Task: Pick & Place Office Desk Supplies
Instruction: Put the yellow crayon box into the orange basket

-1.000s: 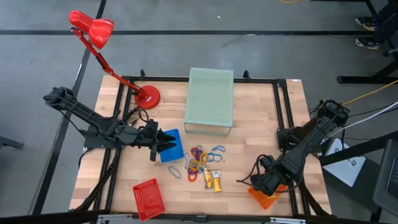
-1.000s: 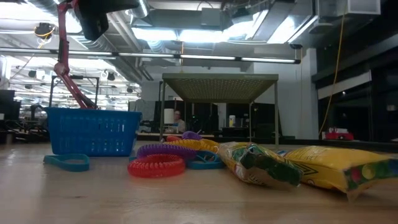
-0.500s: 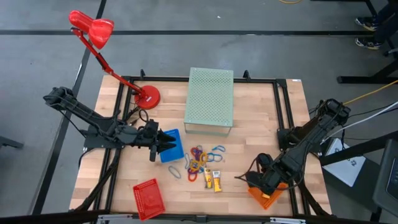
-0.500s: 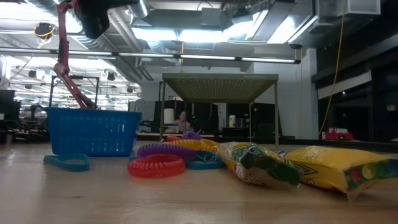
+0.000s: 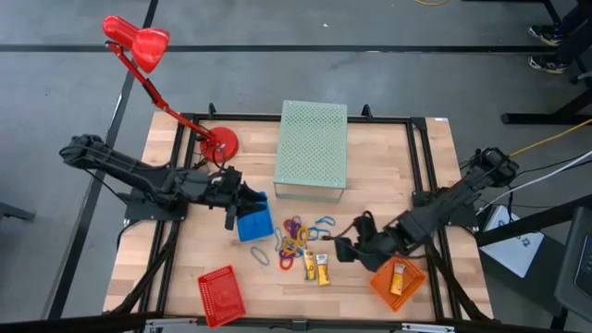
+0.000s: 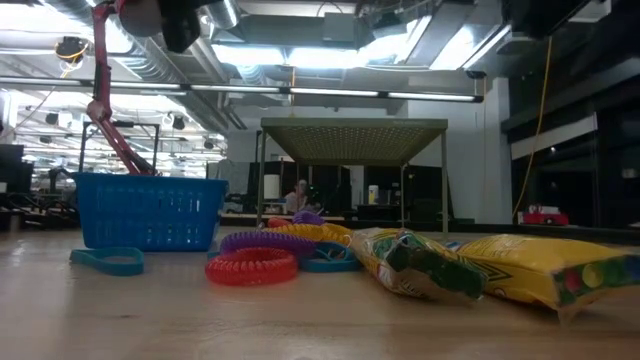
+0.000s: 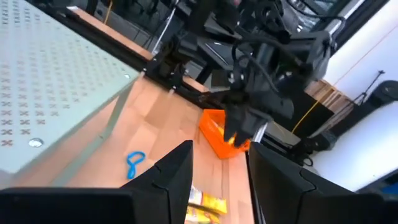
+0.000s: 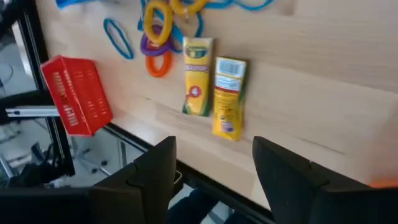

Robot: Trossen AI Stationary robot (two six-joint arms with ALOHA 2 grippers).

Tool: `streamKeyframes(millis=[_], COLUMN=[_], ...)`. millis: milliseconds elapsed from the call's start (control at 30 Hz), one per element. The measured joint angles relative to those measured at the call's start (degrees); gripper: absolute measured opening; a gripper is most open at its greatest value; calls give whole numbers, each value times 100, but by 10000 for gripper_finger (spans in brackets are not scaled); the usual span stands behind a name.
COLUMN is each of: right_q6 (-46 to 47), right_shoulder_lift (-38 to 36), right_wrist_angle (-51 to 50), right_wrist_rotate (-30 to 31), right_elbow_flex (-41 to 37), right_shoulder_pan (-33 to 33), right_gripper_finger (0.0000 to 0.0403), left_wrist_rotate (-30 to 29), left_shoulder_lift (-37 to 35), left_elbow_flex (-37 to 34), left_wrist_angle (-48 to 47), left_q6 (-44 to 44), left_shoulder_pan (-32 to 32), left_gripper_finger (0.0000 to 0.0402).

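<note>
Coloured loops [image 5: 296, 233] lie in a loose pile at the table's middle, with a blue-grey loop [image 5: 260, 254] apart on their left. Beside them two yellow oblong packs [image 5: 316, 268] lie flat on the wood; the right wrist view shows them too [image 8: 211, 90]. A third yellow piece [image 5: 398, 275] lies inside the orange basket [image 5: 412, 287]. My right gripper [image 5: 339, 250] hangs open just right of the packs, above the table, with nothing between its fingers [image 8: 155, 180]. My left gripper [image 5: 248, 200] hovers open over the blue basket's [image 5: 254, 224] far edge, its fingers [image 7: 177, 180] bare.
A large pale green perforated box [image 5: 312, 148] stands at the back middle, and a red desk lamp's base [image 5: 220, 142] sits at the back left. A red basket [image 5: 220, 294] lies near the front edge, left of the packs. Bare wood lies between the packs and the orange basket.
My right gripper has swung from over the orange basket toward the table's left, to just beside the two yellow packs, and has tipped. A yellow piece now shows lying in that basket. My left gripper has shifted a little toward the far edge, above the blue basket.
</note>
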Motion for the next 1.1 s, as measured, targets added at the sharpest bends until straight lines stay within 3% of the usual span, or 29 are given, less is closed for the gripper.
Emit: streamKeyframes(millis=[133,300,400,767,1100], right_q6=[-325,-853,-1005,-1058,-990], right_shoulder_lift=[459,998,1171,1661,1969], right_wrist_angle=[234,284,292,273,426], right_wrist_rotate=[-716,-1473,-1402,-1644,-1660], right_elbow_flex=[0,152,332,450,448], right_shoulder_pan=[-287,-584,-688,-853,-946], right_gripper_finger=[214,214,214,214,214], left_wrist_rotate=[227,405,218,-1448,-1629], left_shoulder_lift=[0,-174,-465,-2324,-3198], left_elbow_flex=[0,0,-7,-2,-4], left_wrist_angle=[-435,-1768,-2645,-3550,-4478], left_q6=[-4,-107,-9,354,221], left_shoulder_pan=[200,205,15,-321,-441], left_gripper_finger=[152,152,152,152,152])
